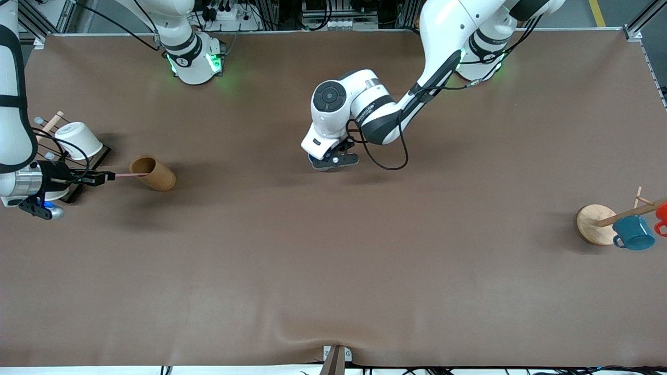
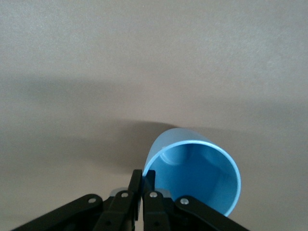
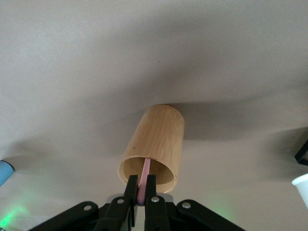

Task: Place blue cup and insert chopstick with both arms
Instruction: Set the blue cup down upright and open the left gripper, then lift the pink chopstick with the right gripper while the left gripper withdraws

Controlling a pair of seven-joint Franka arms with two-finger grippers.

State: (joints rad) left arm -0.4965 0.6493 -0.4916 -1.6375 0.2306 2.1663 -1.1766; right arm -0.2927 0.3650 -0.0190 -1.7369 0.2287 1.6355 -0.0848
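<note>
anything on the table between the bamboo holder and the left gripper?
Nothing: the front view shows only bare brown table between the bamboo holder and the left gripper, which pinches the blue cup.

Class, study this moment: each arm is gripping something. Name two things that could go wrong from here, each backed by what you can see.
1. The left gripper pinches only the blue cup's thin rim, so the cup could twist or slip as it is set down.
2. The right gripper holds the chopstick by one end, its tip inside the bamboo holder. Pulled out at an angle, it might drag or tip the holder.
</note>
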